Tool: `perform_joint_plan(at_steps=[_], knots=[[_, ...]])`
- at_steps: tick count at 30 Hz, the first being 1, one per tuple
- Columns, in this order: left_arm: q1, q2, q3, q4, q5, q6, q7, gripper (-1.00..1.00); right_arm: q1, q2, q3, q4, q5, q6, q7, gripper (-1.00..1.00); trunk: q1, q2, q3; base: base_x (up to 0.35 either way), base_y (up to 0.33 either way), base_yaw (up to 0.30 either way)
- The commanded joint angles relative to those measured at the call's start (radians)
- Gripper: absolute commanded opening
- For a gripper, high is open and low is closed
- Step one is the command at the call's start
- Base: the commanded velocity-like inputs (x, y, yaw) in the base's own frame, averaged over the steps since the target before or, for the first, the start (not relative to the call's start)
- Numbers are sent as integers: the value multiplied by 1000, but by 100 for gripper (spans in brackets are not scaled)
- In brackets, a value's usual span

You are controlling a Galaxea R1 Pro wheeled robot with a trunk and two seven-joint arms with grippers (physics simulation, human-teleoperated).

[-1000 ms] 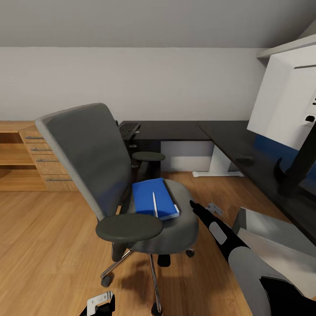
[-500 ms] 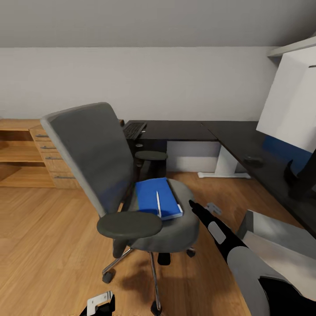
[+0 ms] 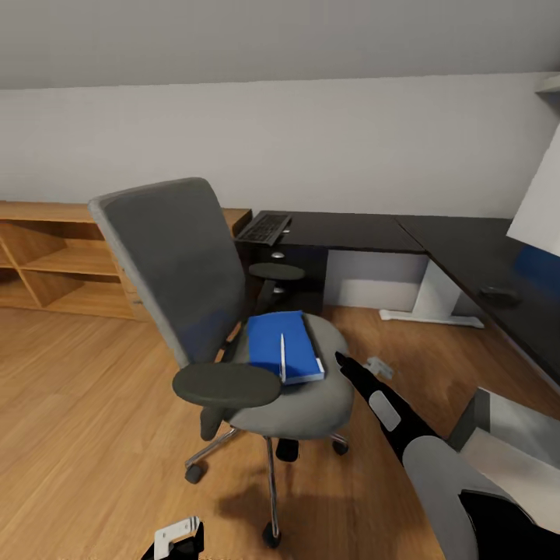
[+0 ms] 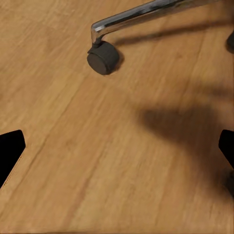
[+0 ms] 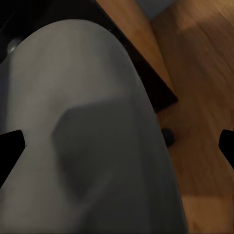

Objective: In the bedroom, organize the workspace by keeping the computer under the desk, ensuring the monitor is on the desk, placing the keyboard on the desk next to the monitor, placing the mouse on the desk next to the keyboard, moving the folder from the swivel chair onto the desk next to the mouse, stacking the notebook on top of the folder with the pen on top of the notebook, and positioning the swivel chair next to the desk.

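A: How many things lie on the one swivel chair (image 3: 233,311), centre frame?
B: One blue folder (image 3: 281,344), one pen (image 3: 282,357). One keyboard (image 3: 264,228) on the bench (image 3: 365,232); one mouse (image 3: 499,295) far right.
A: Tools?
B: Left tool (image 4: 117,151) and right tool (image 5: 117,141) both gape wide, holding nothing; the monitor is cut off.

Head view above swivel chair (image 3: 233,327), wrist views close on it

head view swung left, monitor (image 3: 540,214) nearly out of frame, more wooden shelving (image 3: 54,260) showing
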Motion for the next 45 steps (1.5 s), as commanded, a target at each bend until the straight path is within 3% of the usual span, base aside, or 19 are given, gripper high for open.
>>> perform_joint_plan(at_steps=[1, 29, 37, 45], knots=[[-1, -1, -1, 1, 5, -3, 2, 100, 0, 1, 3, 22, -11, 2, 6, 100, 0, 0, -1, 0, 0, 257], [-1, 0, -2, 24, 4, -5, 2, 100, 0, -1, 2, 19, -9, 4, 7, 100, 0, 0, -15, 0, 0, 254], [-1, 0, -4, 40, 2, -5, 2, 100, 0, -8, 0, 15, -8, -1, 8, 100, 0, 0, -16, 0, 0, 79], [-1, 0, -4, 41, 2, -5, 2, 100, 0, -40, 0, 15, -12, -3, 11, 100, 0, 0, -16, 0, 0, 5]])
